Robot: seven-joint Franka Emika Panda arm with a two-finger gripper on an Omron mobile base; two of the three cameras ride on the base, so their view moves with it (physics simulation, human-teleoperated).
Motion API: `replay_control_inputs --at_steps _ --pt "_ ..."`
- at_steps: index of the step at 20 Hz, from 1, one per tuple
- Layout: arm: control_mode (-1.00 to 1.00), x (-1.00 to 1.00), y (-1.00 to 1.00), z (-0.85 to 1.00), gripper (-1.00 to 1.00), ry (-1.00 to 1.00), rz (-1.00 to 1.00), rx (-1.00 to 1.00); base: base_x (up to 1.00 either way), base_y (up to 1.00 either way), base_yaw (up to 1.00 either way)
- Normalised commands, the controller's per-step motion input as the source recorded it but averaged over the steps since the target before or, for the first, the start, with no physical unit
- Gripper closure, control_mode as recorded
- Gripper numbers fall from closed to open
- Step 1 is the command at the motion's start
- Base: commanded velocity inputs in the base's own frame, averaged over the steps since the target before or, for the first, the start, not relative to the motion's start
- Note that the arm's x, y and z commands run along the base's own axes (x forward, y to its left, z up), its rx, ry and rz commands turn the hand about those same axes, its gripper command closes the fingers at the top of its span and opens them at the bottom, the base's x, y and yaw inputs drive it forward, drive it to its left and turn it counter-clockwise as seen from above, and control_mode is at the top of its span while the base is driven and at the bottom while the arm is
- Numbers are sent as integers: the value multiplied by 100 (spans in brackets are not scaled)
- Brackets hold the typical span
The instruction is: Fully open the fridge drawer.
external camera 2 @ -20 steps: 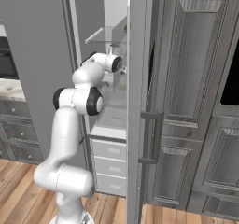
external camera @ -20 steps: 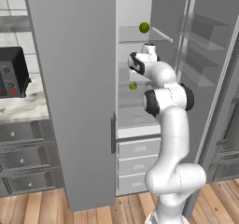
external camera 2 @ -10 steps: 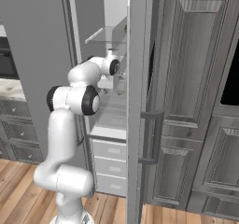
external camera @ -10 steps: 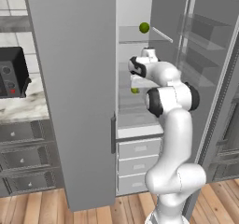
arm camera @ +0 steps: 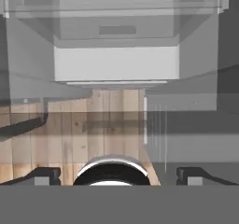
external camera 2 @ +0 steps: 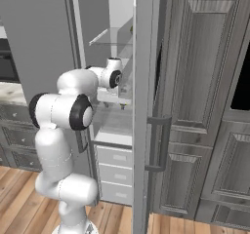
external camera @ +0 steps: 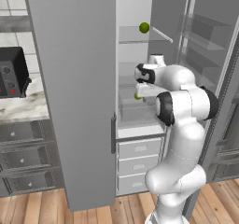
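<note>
Inside the open fridge, right at mid height, sits the wide see-through fridge drawer of pale grey glassy plastic [external camera: 135, 107], just above the stack of three white solid drawer fronts [external camera: 139, 166]. The white robot arm with dark joints [external camera: 182, 106] reaches in over it, and the end effector [external camera: 140, 80] is pressed up close to the drawer's front, pointing down. From the right base camera the end effector [external camera 2: 122, 97] sits right at the glassy bin [external camera 2: 114, 116], partly tucked behind the edge of the tall grey fridge door [external camera 2: 144, 106].

The hand camera looks straight down: the two dark fingertips [arm camera: 44, 175] are spread far apart at the bottom corners with nothing between them, so it's released, not gripping anything. Through the transparent drawer [arm camera: 116, 13] you can see the white drawer fronts [arm camera: 116, 62] and the wooden plank floor [arm camera: 116, 125] below.

Other stuff: a small round green fruit [external camera: 144, 27] sits on the upper glass shelf [external camera: 140, 36], and another small green ball [external camera: 137, 96] peeks out right beside the wrist. Off to the left there's a black microwave-ish box [external camera: 11, 73] on the marble bench [external camera: 23, 108], with dark grey cabinet drawers [external camera: 25, 155] under it.
</note>
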Motion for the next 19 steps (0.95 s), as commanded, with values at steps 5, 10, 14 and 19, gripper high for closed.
replay_control_inputs --at_steps 5,10,14,19 --pt "-100 -75 13 45 -100 -9 4 0 0 0 0" --pt "-100 -12 39 96 -100 -24 0 0 0 0 0" --pt "-100 -80 30 52 -100 -22 0 -3 0 0 0" --pt "-100 -74 21 47 -100 -23 0 -1 0 0 0"
